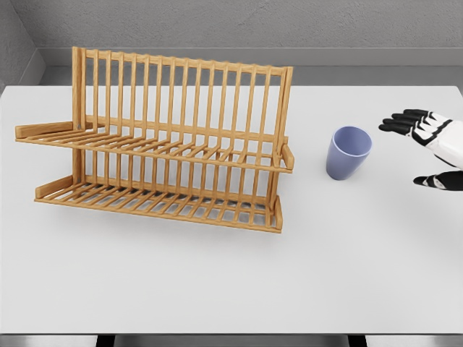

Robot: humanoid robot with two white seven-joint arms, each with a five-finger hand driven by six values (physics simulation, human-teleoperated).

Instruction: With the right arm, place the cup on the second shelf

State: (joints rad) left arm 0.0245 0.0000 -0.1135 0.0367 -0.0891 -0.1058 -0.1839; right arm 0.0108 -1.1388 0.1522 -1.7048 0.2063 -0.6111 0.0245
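Head view: blue cup (348,152) upright on white desk (217,282), mouth up & tipped slightly toward camera, long axis approx vertical. Sits just right of wooden dish rack (163,144), not touching it. Rack w/ two slatted shelves, upper shelf (155,147) & lower shelf (155,201), both bare. Right hand (428,144) at right edge, near cup but apart from it, black fingers (402,121) spread toward cup, thumb lower down, released, grasping nothing. Left arm not seen.
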